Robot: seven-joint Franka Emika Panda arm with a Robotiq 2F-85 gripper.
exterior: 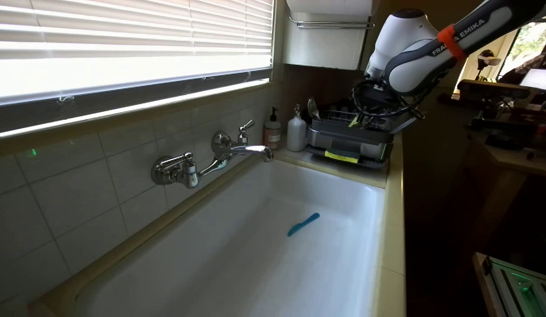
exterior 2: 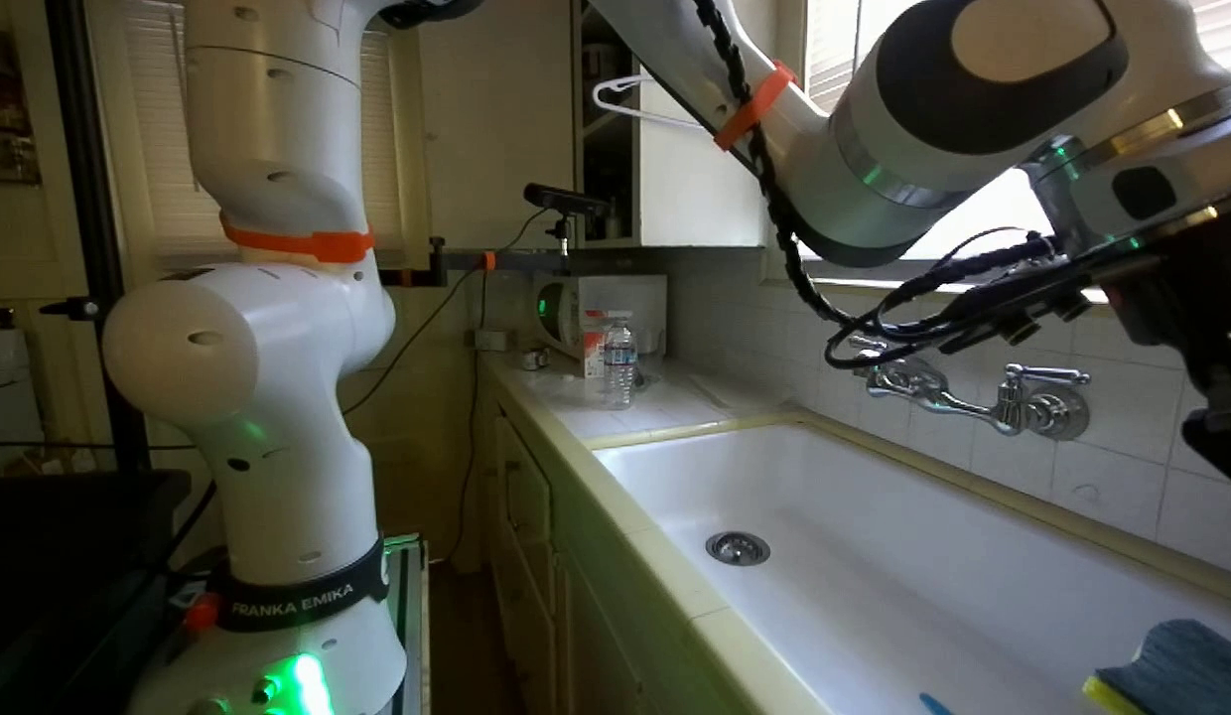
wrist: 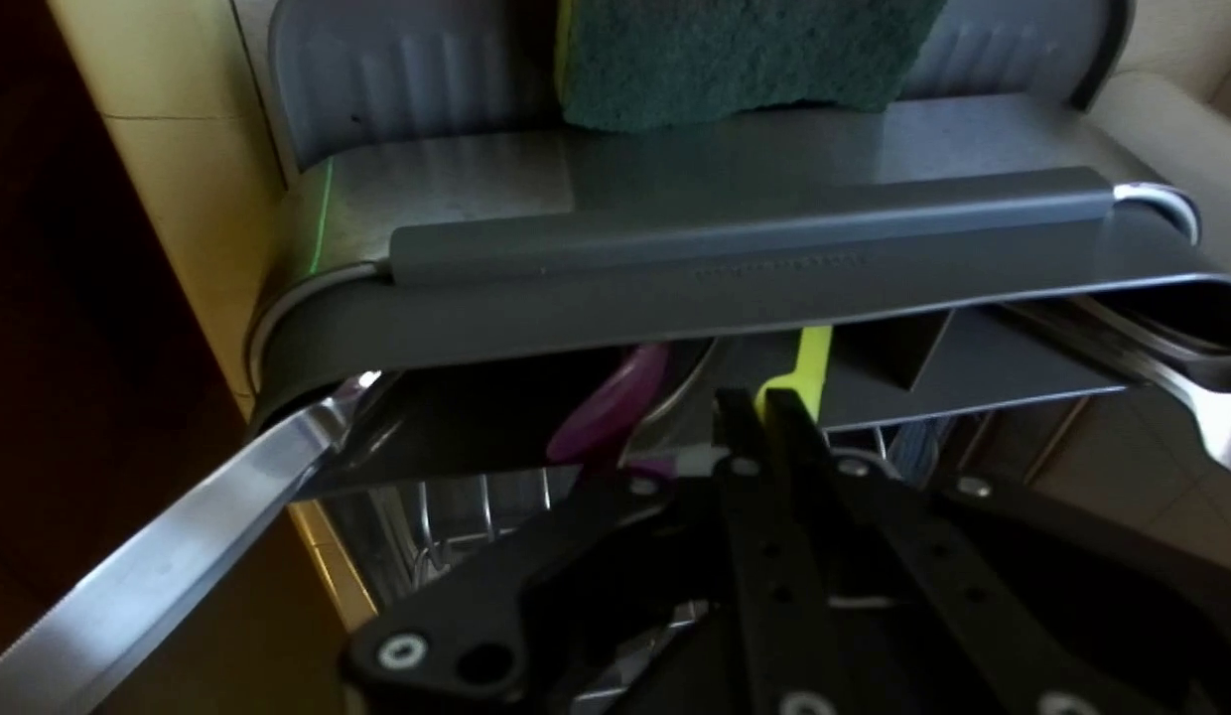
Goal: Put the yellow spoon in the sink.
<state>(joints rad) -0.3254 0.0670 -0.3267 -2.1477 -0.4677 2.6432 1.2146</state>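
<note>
The yellow spoon point(wrist: 812, 362) stands in the grey utensil caddy point(wrist: 754, 233) on the dish rack, its lower part hidden inside. It also shows as a small yellow strip in an exterior view point(exterior: 354, 121). My gripper point(wrist: 764, 402) is over the caddy, its two fingers nearly together with the spoon's upper end between the tips. In an exterior view the gripper point(exterior: 361, 121) is above the rack. The sink point(exterior: 237, 264) is the long white basin in front of the rack; it also shows in an exterior view point(exterior 2: 874, 536). A blue utensil point(exterior: 304, 224) lies in it.
A purple utensil point(wrist: 611, 407) and a metal handle point(wrist: 179, 556) stick out of the caddy. A sponge point(wrist: 735, 60) hangs at its front. Soap bottles point(exterior: 296, 134) stand beside the rack point(exterior: 350, 136). The chrome tap point(exterior: 251, 150) juts over the basin.
</note>
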